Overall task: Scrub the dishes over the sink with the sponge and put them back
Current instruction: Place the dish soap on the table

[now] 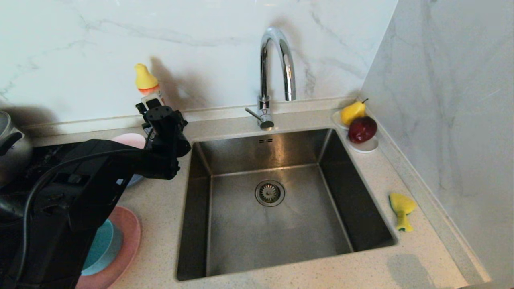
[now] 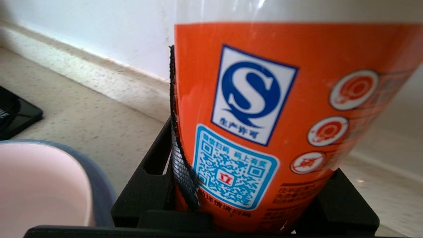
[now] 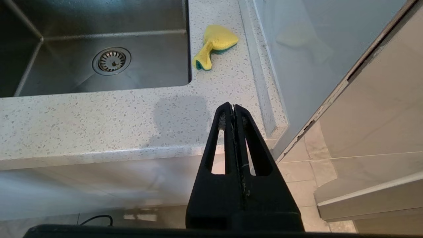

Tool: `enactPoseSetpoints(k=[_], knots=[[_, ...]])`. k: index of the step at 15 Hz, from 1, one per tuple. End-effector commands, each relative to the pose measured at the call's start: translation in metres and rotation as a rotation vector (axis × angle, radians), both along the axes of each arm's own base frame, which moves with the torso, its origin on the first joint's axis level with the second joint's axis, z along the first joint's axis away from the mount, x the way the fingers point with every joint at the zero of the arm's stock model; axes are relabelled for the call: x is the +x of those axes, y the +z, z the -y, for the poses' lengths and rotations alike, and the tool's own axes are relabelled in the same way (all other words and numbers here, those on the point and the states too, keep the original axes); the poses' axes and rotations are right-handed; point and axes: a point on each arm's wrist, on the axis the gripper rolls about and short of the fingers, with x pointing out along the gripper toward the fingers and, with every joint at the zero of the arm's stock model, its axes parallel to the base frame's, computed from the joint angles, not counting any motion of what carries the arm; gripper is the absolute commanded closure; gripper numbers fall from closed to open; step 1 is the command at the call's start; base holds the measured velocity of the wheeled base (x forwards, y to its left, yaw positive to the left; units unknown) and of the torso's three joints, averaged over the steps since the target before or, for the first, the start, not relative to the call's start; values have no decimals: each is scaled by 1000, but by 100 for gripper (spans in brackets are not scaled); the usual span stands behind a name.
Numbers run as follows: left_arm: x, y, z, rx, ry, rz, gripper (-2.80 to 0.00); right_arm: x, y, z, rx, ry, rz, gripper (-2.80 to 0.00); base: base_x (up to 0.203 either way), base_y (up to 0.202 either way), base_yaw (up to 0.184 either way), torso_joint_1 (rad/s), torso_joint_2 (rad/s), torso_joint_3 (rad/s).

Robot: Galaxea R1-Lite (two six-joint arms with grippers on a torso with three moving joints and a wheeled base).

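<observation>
My left gripper (image 1: 151, 107) is at the back of the counter, left of the sink (image 1: 281, 245), shut on the yellow-capped orange bottle (image 2: 264, 99); one finger pad (image 2: 180, 165) lies bent against its label. A pale pink bowl (image 1: 130, 140) sits on a grey-blue plate (image 2: 100, 188) just beside it. Nearer the front, a teal bowl (image 1: 102, 245) rests on a salmon-pink plate (image 1: 127, 241), partly hidden by my arm. The crumpled yellow sponge (image 1: 401, 208) lies on the counter to the sink's right. My right gripper (image 3: 233, 107) hangs shut and empty off the counter's front edge.
A curved chrome tap (image 1: 277, 60) stands behind the sink, whose drain (image 1: 270, 193) is in the middle. A white dish (image 1: 366, 147) with a pear and a red fruit sits at the back right. A steel pot (image 1: 10, 146) is at far left. A wall closes the right side.
</observation>
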Motion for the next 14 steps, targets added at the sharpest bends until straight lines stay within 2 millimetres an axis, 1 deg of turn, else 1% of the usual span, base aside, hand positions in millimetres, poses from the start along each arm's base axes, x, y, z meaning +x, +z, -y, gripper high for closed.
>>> enactPoseSetpoints(k=[1,5,6,11,14], knots=[[1,-2,-1,-2,6,1,0,0,0,0,0,0,0,0,0,0,0,0,0,0],[3,-5,-1,-3,6,-4,0,0,0,0,0,0,0,0,0,0,0,0,0,0],[2,-5,-1,-3,5,-4,-280,0,0,0,0,0,0,0,0,0,0,0,0,0],[0,2,-1,-5,6,13,-280,0,0,0,0,0,0,0,0,0,0,0,0,0],[-3,12,-1,-9,6,35,-280,0,0,0,0,0,0,0,0,0,0,0,0,0]])
